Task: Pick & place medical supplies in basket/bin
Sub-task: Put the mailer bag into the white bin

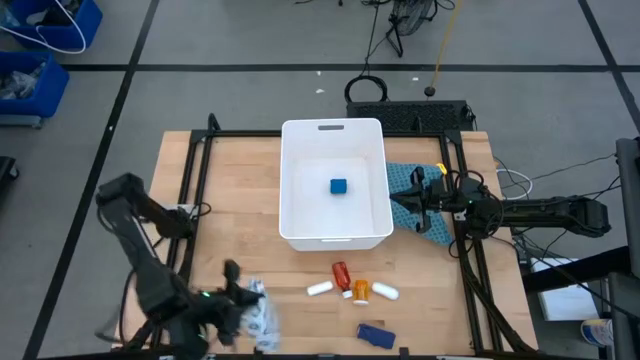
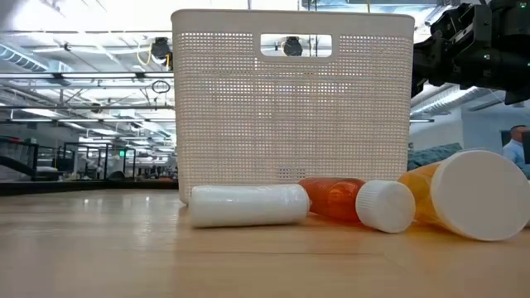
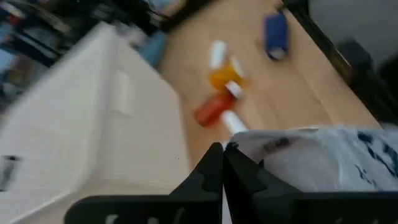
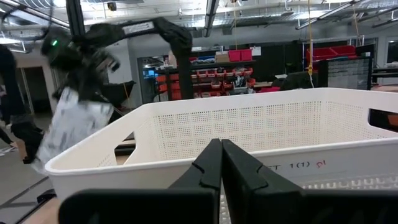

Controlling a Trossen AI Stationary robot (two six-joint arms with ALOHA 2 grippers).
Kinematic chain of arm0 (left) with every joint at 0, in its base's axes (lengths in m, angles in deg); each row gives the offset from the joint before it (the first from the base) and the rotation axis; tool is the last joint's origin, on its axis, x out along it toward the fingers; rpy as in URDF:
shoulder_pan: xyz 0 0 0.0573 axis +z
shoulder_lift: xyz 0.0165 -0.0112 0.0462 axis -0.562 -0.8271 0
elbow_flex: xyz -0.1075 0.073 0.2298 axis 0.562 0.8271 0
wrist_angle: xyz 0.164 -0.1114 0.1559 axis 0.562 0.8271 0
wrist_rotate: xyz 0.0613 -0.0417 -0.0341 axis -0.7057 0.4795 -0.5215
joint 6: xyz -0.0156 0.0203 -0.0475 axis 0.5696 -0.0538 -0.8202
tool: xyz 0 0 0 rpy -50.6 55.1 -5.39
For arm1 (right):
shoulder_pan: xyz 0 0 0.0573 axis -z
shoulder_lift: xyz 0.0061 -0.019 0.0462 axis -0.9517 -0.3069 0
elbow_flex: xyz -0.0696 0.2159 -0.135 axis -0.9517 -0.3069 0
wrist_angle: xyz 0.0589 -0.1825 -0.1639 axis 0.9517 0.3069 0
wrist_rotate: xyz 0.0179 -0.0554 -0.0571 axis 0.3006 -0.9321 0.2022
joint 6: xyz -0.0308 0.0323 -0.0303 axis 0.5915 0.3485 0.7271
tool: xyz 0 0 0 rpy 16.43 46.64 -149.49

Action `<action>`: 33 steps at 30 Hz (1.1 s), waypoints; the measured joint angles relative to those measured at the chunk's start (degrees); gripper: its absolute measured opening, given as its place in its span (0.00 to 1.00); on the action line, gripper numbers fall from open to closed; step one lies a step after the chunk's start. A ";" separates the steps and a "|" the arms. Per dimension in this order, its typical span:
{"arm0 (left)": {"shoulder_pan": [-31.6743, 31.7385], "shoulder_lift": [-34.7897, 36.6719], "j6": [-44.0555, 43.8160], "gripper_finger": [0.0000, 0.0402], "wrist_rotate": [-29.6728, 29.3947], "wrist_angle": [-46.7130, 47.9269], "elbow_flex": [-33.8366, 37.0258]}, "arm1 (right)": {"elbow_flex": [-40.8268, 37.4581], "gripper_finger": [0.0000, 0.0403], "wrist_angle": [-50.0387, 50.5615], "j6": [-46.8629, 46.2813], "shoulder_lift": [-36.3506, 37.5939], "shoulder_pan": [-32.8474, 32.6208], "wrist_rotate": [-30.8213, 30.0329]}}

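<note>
A: Front edge of the worktop (image 1: 230,200) first: the left gripper (image 1: 232,300) is down at the near left corner, fingers clamped on the flat white patterned packet (image 1: 258,318), which hangs lifted off the wood.

B: The left wrist view backs that up, fingers (image 3: 211,171) pressed together with the packet's edge pinched between them.

A: Just to the right lies the dark blue flat piece (image 1: 375,335), nearest the front edge. Behind it, a loose row: a white tube (image 1: 320,289), the red bottle (image 1: 342,274), the orange bottle (image 1: 361,291), and another white tube (image 1: 386,293).

B: All lying on their sides, close together, just in front of the bin.

A: Mid-worktop, the white bin (image 1: 298,160) stands upright with a small blue cube (image 1: 339,186) on its floor.

B: And beside its right wall, the right gripper (image 1: 412,198) hovers over a teal cloth (image 1: 405,178), fingers closed together on nothing.
</note>
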 joint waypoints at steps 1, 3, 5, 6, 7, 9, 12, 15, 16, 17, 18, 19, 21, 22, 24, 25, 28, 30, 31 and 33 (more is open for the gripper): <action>-0.48 1.79 -1.08 0.00 -1.82 1.13 0.00 | 0.01 0.00 -0.01 0.00 0.00 0.00 0.00; -0.79 5.32 -4.65 0.00 -5.13 4.14 0.00 | 0.00 0.00 -0.20 0.00 0.00 0.00 0.00; -0.70 8.62 -7.26 0.00 -8.11 7.49 -0.02 | 0.00 0.00 -0.34 0.00 -0.02 0.00 0.00; -0.63 10.10 -7.97 0.00 -9.42 9.13 -0.02 | -0.01 0.00 -0.34 0.00 -0.01 0.00 0.00; -0.62 11.43 -8.41 0.00 -10.46 10.70 -0.02 | 0.01 0.00 -0.34 0.00 0.00 0.00 0.00; -0.62 13.89 -8.38 0.00 -12.65 12.59 -0.02 | 0.00 0.00 -0.34 -0.05 -0.02 0.00 0.06; -0.98 17.60 -5.41 0.00 -17.06 13.03 -0.02 | -0.01 0.00 -0.31 -0.59 -0.02 0.00 0.13; -2.37 21.06 -3.18 0.00 -22.22 13.07 -0.02 | 0.01 0.00 -0.12 -1.09 -0.02 0.00 0.13; -2.64 22.26 -3.00 0.00 -24.22 13.11 -0.02 | 0.00 0.00 0.05 -1.09 -0.02 0.02 0.12; -2.68 23.30 -3.22 0.00 -26.56 13.04 -0.02 | -0.01 0.00 0.04 -1.09 -0.02 0.02 0.13; -2.66 24.27 -3.70 0.00 -29.22 13.27 -0.02 | 0.00 0.00 0.03 -1.09 -0.02 0.02 0.13; -2.61 25.10 -4.06 0.00 -31.42 13.50 -0.02 | 0.00 0.00 0.01 -1.09 -0.02 0.02 0.12; -2.20 26.50 -3.95 0.00 -36.01 13.93 -0.02 | 0.00 0.00 -0.21 -1.09 -0.02 0.02 0.11; -1.85 27.23 -3.11 0.00 -37.71 13.93 -0.02 | 0.00 0.00 -0.32 -1.09 -0.02 0.02 0.12; -0.88 29.16 -1.27 0.00 -38.08 13.92 -0.02 | 0.01 0.00 -0.10 -0.88 -0.02 0.03 0.23; -0.34 30.14 -0.77 0.00 -38.15 14.11 -0.01 | 0.01 0.00 -0.02 -0.53 -0.02 0.04 0.22; 1.85 32.99 -2.24 0.00 -38.15 16.81 -0.01 | 0.01 0.00 -0.89 1.22 -0.02 0.04 0.16; 3.88 34.67 -4.52 0.00 -38.13 19.04 0.00 | -0.01 0.00 -1.52 2.19 -0.02 0.02 0.18; 4.95 35.51 -5.37 0.00 -38.03 19.62 0.00 | 0.01 0.00 -1.68 2.59 -0.04 0.02 0.18; 7.23 37.24 -5.27 0.00 -36.90 19.63 0.00 | 0.01 0.00 -1.89 3.60 -0.04 0.02 0.13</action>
